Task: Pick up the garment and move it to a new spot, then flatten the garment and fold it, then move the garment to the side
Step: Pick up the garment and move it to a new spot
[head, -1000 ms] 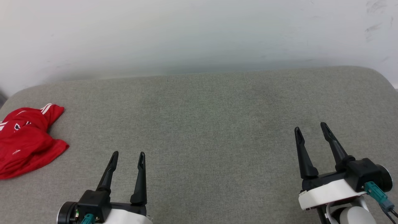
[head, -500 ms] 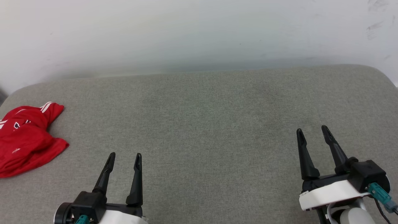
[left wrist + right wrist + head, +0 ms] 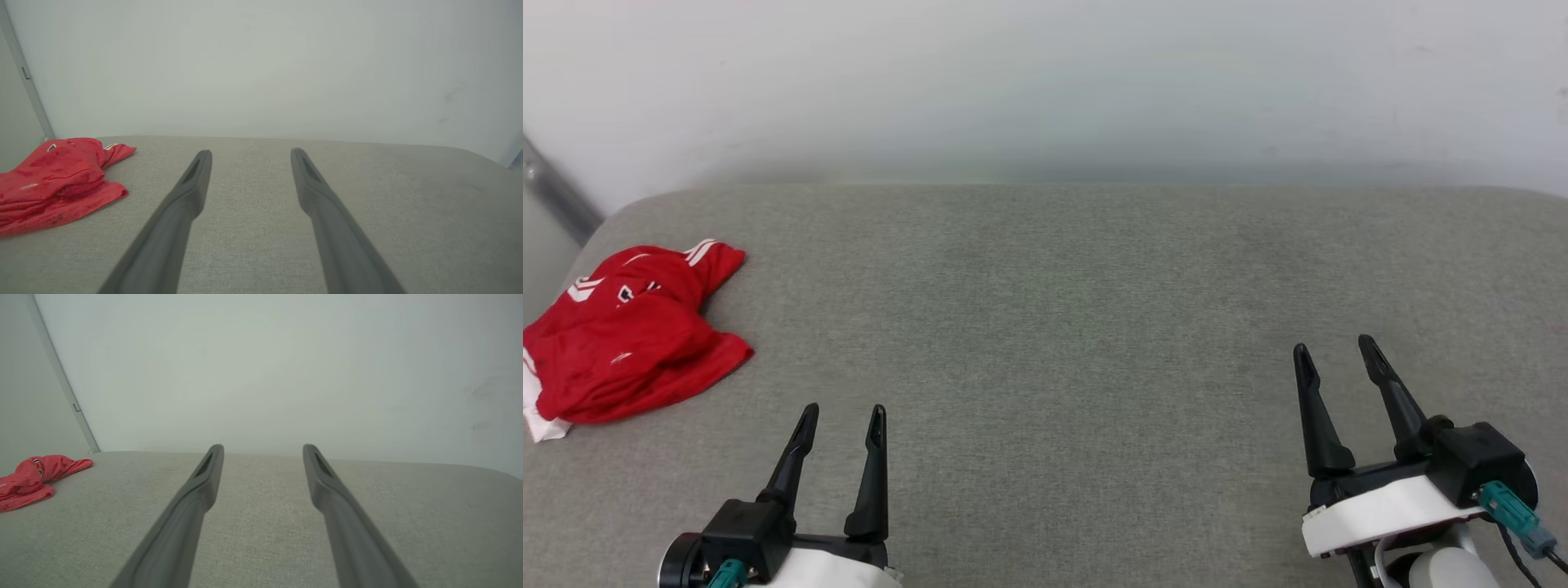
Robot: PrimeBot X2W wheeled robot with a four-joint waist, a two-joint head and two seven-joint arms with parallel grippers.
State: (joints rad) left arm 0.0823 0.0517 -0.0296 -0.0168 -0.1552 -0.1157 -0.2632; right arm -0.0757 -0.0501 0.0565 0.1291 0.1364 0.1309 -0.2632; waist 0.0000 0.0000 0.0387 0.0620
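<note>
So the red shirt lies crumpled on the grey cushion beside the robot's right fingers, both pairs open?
No: the red shirt lies crumpled on the grey cushion nearer the left fingers, as the head view shows; both pairs are open.

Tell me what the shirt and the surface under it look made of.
Shirt: thin, soft fabric, probably a synthetic jersey knit; it lies crumpled in loose folds. Surface: grey woven upholstery cloth, matte, with a visible weave; its rounded corner suggests padding underneath.

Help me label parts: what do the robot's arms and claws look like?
The left claw and right claw each have two long, tapering matte-black fingers, slotted near the tips, on black blocks. White wrist shells follow, each with a teal plug.
</note>
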